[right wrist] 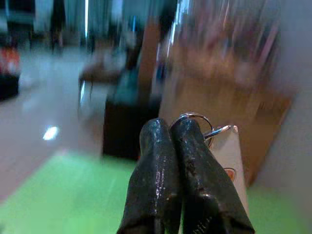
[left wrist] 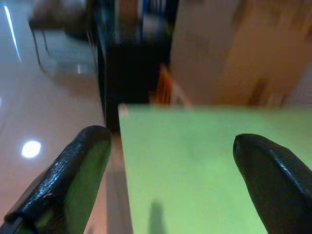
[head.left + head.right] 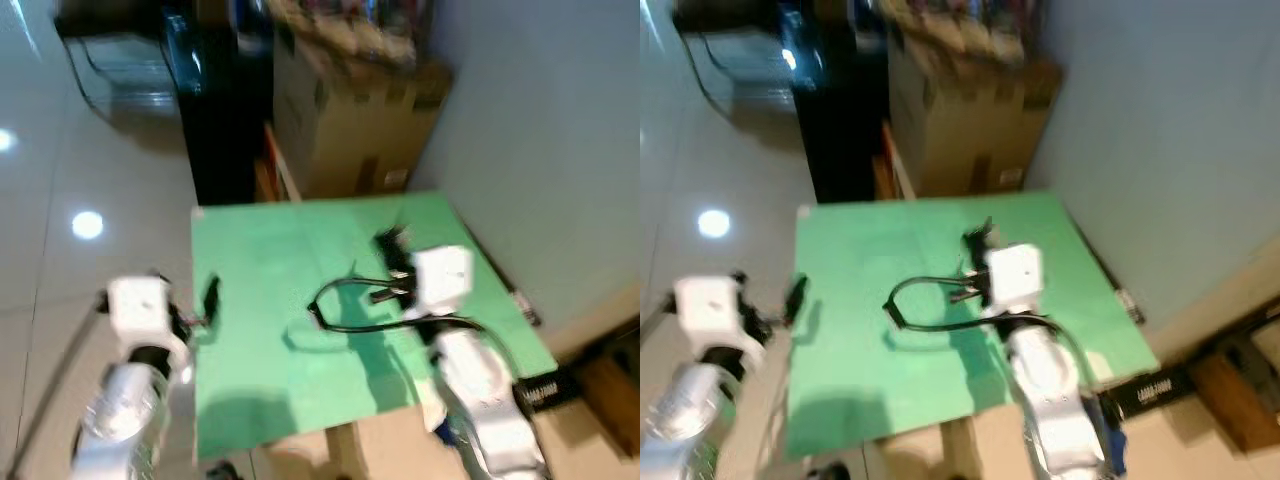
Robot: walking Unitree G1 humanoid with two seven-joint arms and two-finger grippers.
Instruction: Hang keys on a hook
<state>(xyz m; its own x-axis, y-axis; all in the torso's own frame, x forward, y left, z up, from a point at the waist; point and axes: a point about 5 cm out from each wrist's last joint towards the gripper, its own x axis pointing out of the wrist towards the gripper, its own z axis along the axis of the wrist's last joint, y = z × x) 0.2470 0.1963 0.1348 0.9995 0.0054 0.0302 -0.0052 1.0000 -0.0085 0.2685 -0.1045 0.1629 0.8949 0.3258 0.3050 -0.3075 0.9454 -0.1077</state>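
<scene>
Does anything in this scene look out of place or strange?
Nothing looks spilled or broken. One oddity: the right arm's black cable loops in the air above the green table beside the right gripper, which is shut on a key ring. The left gripper is open at the table's edge.

Both arms raised forward, right gripper closed, left gripper spread.

The right arm (image 3: 480, 385) extends forward from the lower right, its white wrist block uppermost and the right gripper (image 3: 393, 243) beyond it, over the green surface. In the right wrist view the two black fingers (image 1: 158, 165) are pressed together along their length, with a metal ring pinched at their tips. The left arm (image 3: 125, 400) is raised at the lower left, its left gripper (image 3: 210, 293) pointing forward at the near left edge of the surface. In the left wrist view its fingers (image 2: 73, 170) stand wide apart with nothing between them.
</scene>
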